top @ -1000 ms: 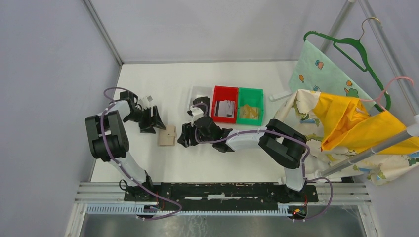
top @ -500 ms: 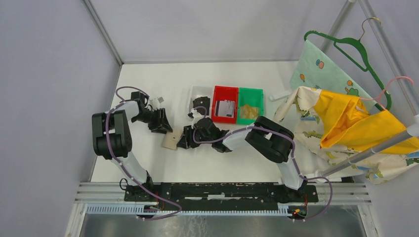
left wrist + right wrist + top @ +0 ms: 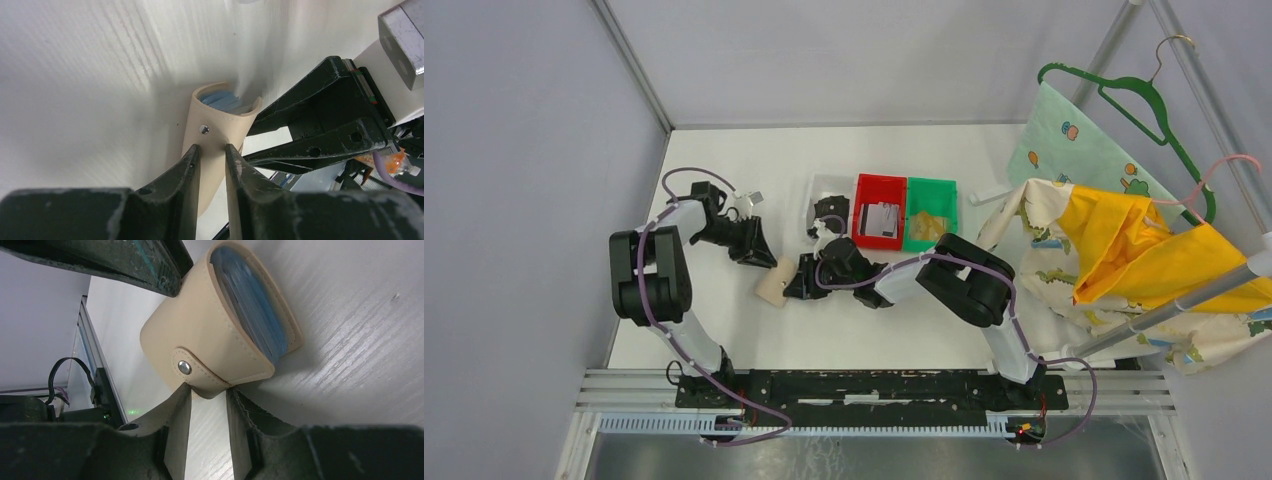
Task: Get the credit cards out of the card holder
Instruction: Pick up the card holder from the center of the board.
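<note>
Pinching the tan card holder between close-set fingers, the left gripper is leaning in from the left; the right gripper is straddling the holder's tab end, fingers nearly together, though I cannot tell whether they are gripping; the holder is standing bowed on the white table between both grippers; pale credit cards are lying in the red bin behind and to the right of the holder.

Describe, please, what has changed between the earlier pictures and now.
The left gripper moved right and nearer, up to the holder's left end. The holder slid slightly right and now looks tipped up off its flat side, between both grippers. The right gripper barely shifted, though its elbow swung left. Whether either grips the holder is unclear. The bins stayed put.
</note>
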`<move>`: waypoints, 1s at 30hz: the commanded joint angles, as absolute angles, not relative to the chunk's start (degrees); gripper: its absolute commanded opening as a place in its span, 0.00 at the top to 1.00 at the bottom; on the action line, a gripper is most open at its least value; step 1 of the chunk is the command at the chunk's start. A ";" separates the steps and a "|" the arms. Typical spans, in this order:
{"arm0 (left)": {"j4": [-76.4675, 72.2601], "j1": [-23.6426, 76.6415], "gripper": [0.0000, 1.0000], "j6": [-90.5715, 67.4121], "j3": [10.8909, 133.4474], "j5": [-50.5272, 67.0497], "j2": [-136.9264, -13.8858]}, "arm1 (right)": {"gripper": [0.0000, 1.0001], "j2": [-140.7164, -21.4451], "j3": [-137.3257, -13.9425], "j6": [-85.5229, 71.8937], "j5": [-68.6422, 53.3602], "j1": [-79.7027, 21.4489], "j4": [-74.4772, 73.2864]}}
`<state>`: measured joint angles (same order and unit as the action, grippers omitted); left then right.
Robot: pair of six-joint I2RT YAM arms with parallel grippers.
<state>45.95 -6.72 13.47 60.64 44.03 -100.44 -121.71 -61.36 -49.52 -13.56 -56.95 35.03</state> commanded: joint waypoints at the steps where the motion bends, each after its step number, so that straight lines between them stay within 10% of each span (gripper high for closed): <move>1: 49.97 -4.79 0.69 17.29 60.18 49.69 -98.98 | 0.63 -122.68 -60.03 -50.10 -12.32 -56.34 37.08; 17: 50.00 2.51 0.42 17.21 60.28 42.44 -103.09 | 0.64 -121.62 -51.48 -51.43 -11.78 -54.42 44.96; 26: 50.28 5.55 0.96 16.70 62.06 41.80 -101.77 | 0.62 -120.48 -48.55 -51.86 -12.19 -53.78 48.58; 30: 52.24 5.61 0.98 16.64 64.22 43.21 -99.55 | 0.41 -118.11 -46.85 -51.90 -11.97 -53.66 49.33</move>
